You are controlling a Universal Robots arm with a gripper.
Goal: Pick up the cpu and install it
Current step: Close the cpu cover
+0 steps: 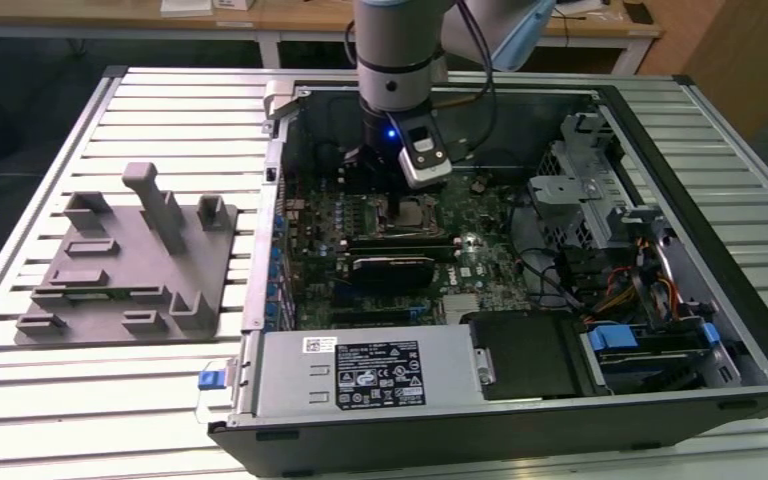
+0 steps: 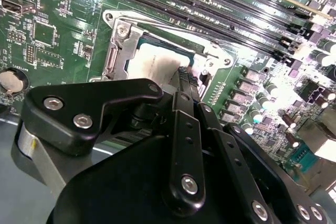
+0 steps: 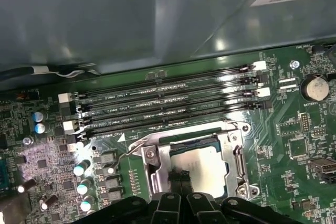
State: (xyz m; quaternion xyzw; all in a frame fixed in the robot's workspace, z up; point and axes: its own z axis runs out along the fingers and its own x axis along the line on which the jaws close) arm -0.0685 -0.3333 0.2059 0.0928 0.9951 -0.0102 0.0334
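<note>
Hanging over the cpu [image 3: 202, 165] in the motherboard socket [image 3: 237, 153].
The gripper [image 3: 181, 178] has its fingers together, tips at the cpu's edge.

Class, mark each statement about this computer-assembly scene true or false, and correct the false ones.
1. The gripper reaches down into the computer case. True.
2. The grey fixture stands inside that case. False: the grey fixture stands on the slatted table, to the exterior view's left of the case.
3. The cpu lies in the socket. True.
4. A side panel covers the case. False: it is open, and the motherboard shows.
</note>
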